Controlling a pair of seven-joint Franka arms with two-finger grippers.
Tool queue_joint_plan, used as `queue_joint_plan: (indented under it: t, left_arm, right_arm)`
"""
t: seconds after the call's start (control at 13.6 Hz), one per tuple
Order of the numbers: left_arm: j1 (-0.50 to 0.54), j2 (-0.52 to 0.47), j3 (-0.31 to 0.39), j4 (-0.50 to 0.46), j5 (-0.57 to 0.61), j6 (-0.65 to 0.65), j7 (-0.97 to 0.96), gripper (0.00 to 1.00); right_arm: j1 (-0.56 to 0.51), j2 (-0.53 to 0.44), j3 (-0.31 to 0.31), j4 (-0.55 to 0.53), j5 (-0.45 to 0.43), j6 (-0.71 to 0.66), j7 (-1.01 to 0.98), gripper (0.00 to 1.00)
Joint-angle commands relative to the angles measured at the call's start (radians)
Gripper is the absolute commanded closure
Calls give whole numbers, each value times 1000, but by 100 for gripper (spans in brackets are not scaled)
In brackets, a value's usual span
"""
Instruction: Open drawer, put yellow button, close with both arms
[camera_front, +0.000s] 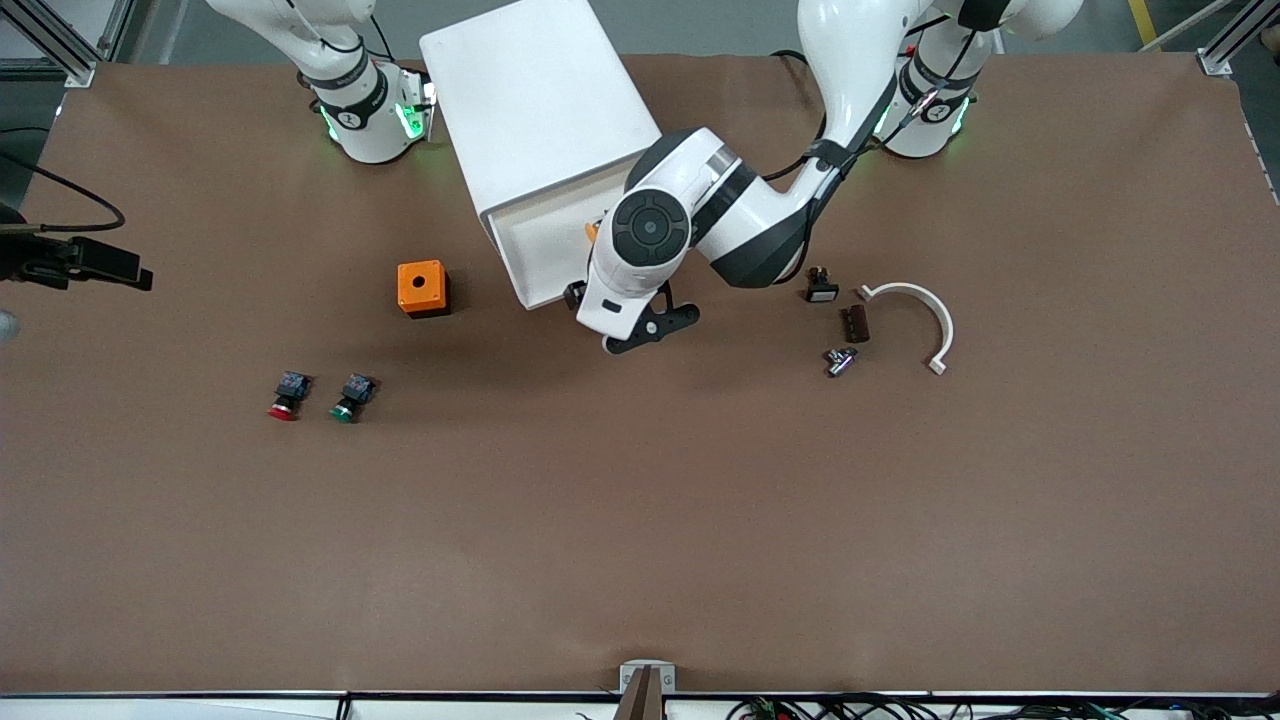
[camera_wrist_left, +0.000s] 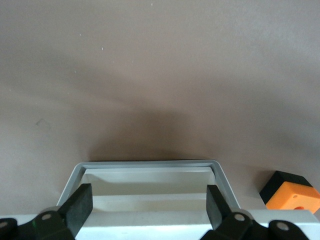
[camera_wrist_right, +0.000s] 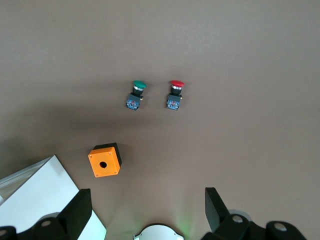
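**Drawer open, button inside**

The left hand (camera_wrist_left: 147, 207), fingers wide, hovers over the pulled-out top cream-white drawer (camera_front: 540, 250) — the yellow-capped push-button (camera_front: 592, 231) lies inside. The right hand (camera_wrist_right: 145, 210), wide and empty, waits above the brown desk (camera_front: 640, 520).

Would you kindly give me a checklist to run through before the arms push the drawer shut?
1. Uppermost cream-white cabinet drawer open: ok.
2. Yellow-capped push-button in its tray: ok, though mostly hidden by the left arm.
3. Left gripper empty, fingers open, over the drawer's front rim: ok.
4. Right gripper empty, fingers open: ok.
5. Right gripper at the drawer front: not ok; it hangs over the table near the orange square box.
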Motion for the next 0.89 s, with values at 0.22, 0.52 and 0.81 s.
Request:
queue_joint_plan:
  t: [0.22, 0.52, 0.81]
  left_arm:
    - [-15, -22, -21, -44, -78, -5, -3, 0]
    - [-19, -16, -33, -47, -91, -5, -3, 0]
    - [-29, -16, -34, -57, -92, -5, -3, 0]
  right_arm:
    - [3, -40, 0, 49, 43, -40, 11, 0]
    - [18, -94, -1, 20, 34, -40, 11, 0]
    - [-35, -161, -12, -92, 39, -51, 12, 0]
